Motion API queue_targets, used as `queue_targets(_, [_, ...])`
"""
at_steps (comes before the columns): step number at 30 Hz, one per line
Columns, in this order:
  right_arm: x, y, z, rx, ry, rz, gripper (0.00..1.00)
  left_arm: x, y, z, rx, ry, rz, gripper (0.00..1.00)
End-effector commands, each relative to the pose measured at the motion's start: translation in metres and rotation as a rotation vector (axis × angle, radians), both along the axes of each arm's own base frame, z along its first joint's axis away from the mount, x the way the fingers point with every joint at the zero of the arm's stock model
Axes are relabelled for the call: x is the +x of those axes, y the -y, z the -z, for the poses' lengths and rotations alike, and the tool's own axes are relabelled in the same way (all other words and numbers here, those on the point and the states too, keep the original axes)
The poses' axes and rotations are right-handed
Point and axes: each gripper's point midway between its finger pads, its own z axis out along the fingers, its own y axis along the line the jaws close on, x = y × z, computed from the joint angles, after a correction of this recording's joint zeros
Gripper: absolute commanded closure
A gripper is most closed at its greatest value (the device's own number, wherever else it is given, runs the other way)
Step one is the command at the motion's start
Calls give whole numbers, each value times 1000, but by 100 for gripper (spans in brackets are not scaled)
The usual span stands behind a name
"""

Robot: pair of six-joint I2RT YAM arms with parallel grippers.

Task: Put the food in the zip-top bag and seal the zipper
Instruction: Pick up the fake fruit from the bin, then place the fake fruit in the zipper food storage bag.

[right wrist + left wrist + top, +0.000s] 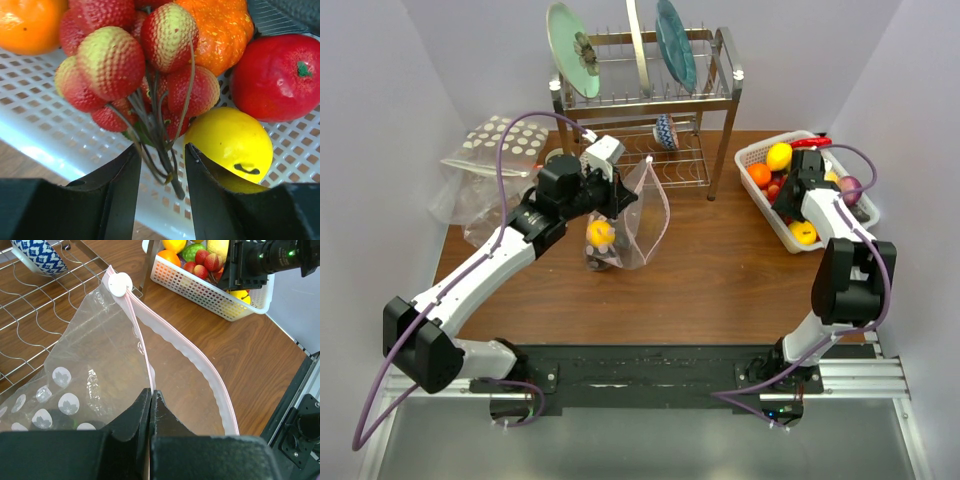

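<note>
The zip-top bag [648, 215] stands open at mid-table with a yellow piece [600, 232] and a dark piece [598, 260] inside. My left gripper [616, 200] is shut on the bag's near mouth edge. In the left wrist view the left gripper [151, 390] pinches the pink zipper strip [142, 347], and the far strip [210, 375] bows away. My right gripper [786, 200] is down in the white basket [790, 240]. In the right wrist view the right gripper [162, 147] is open, its fingers either side of the stems of the red berry cluster [130, 65]. A yellow apple touches the right finger.
The basket also holds an orange [27, 22], an orange pumpkin [220, 30] and a red tomato [275, 75]. A dish rack [640, 100] with plates stands at the back, with a blue-patterned bowl [665, 130] on its lower shelf. A polka-dot bag [505, 140] lies at the back left.
</note>
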Motion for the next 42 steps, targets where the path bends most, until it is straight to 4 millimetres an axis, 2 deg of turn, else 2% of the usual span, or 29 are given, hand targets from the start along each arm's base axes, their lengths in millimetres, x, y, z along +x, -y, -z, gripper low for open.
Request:
queue_targets(1, [13,8,3,-20,41,45,57,-3,-1,-20,-46,46,2,100])
queue_targets(5, [18,6,15,1,23,46,64,-3,-2,-20,-47,48,0,100])
queue_targets(6, [19,5,18,6,13,41,69,-3,-2,-20,-45,47,1,100])
queue_targets(7, [21,4,17,12,16,40,84,-3,-2,-21,-45,49,-1,100])
queue_targets(8, [21,4,15,12,18,40,94,-3,-2,-21,-45,49,-2,100])
queue_targets(9, [19,4,12,11,13,43,100,-3,-3,-21,-45,52,-3,100])
queue_targets(10, [18,5,8,7,23,48,100,-3,-3,-22,-44,52,-5,100])
queue_targets(14, [13,7,-34,-21,115,41,100,-3,-4,-22,-43,55,-7,100])
queue_targets(19, [2,8,-97,-53,214,18,100,-3,-4,-22,-44,55,-6,100])
queue_targets(21, [-1,3,-112,-39,236,-11,100,-4,-3,-23,-46,55,0,100])
queue_targets(22, [-1,0,-130,-38,272,-32,100,-4,-3,-22,-45,54,0,100])
queue_targets(24, [-4,-5,-143,-25,289,-56,100,-4,-3,-24,-48,57,2,100])
queue_targets(25, [-5,-12,-160,-3,327,-90,100,-4,-3,-23,-46,55,2,100])
queue_targets(30, [-14,-45,-192,110,387,-228,100,-5,-3,-23,-47,55,3,100])
queue_targets(32, [-18,-64,-207,176,420,-302,100,-4,-3,-23,-46,53,3,100])
queue_targets(34, [-22,-79,-215,240,442,-359,100,-5,-2,-24,-49,55,6,100])
queue_targets(35, [-27,-96,-223,302,461,-432,100,-5,-2,-23,-48,53,6,100])
queue_targets(37, [-31,-112,-230,364,484,-490,100,-5,-2,-23,-47,52,6,100])
queue_targets(38, [-37,-126,-236,422,493,-560,100,-4,-2,-23,-48,53,4,100])
queue_targets(42, [-52,-157,-252,540,532,-695,100,-5,-2,-23,-46,53,6,100])
